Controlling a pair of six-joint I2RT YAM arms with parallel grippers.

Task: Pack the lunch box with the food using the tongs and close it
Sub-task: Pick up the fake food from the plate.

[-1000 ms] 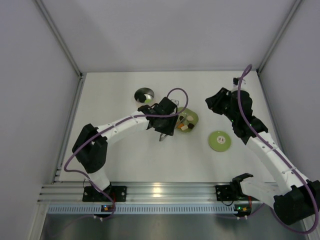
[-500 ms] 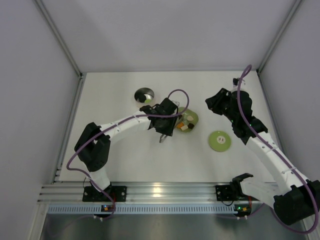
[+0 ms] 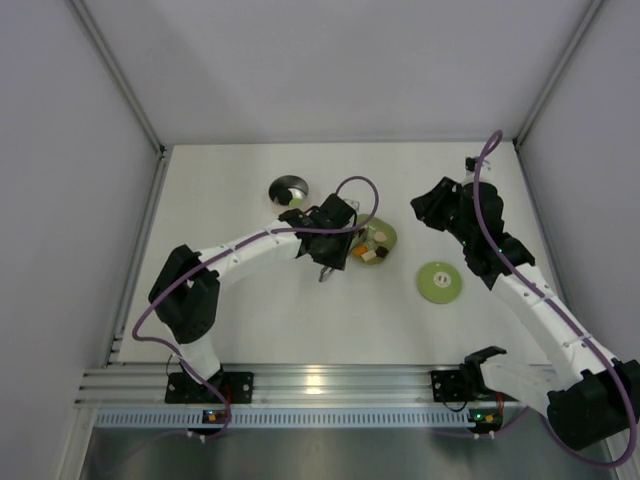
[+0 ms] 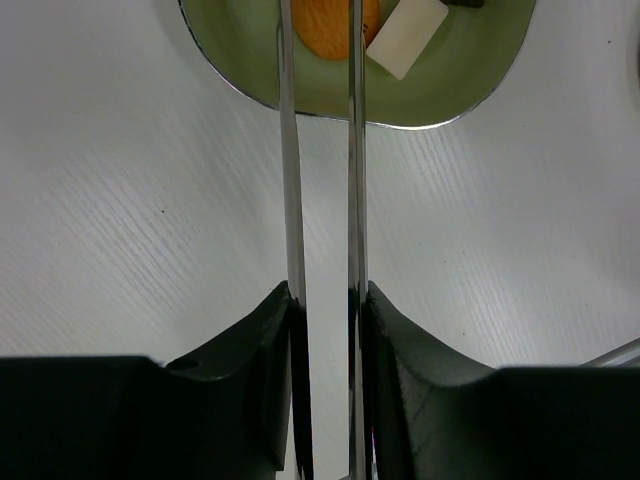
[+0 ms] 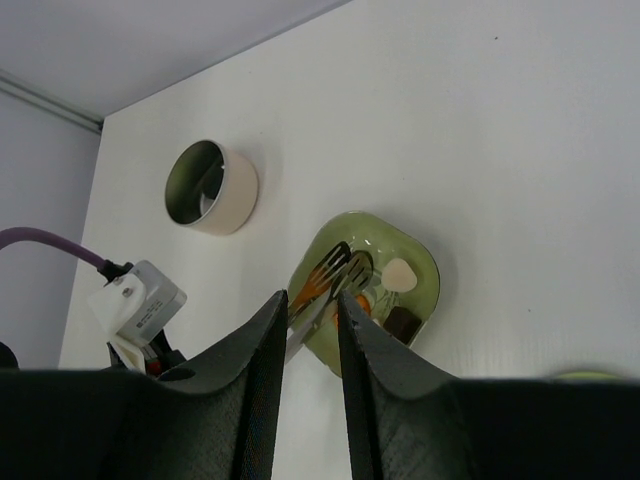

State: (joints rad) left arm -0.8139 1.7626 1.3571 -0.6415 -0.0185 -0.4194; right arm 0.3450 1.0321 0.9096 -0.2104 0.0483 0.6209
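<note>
My left gripper (image 4: 325, 295) is shut on the tongs (image 4: 290, 180), its fingers pressing on both silver arms. The tong tips reach into the green dish (image 4: 250, 80) and straddle an orange piece (image 4: 335, 25); a cream-white piece (image 4: 405, 35) lies beside it. In the right wrist view the slotted tong heads (image 5: 340, 270) sit over the dish (image 5: 425, 285), with a cream piece (image 5: 400, 272) and a black piece (image 5: 402, 322). The lunch box (image 3: 288, 190) stands open to the back left, something light green inside. Its lid (image 3: 438, 282) lies flat to the right. My right gripper (image 3: 435, 205) hovers, mostly shut and holding nothing.
White walls with metal corner posts enclose the table on three sides. The left arm's purple cable (image 3: 355, 190) loops above the dish. The right arm (image 3: 530, 290) stretches along the right side, just past the lid.
The left gripper has squeezed the tongs' arms closer together over the dish, and the left arm's elbow shifted slightly. The right arm has not moved.
</note>
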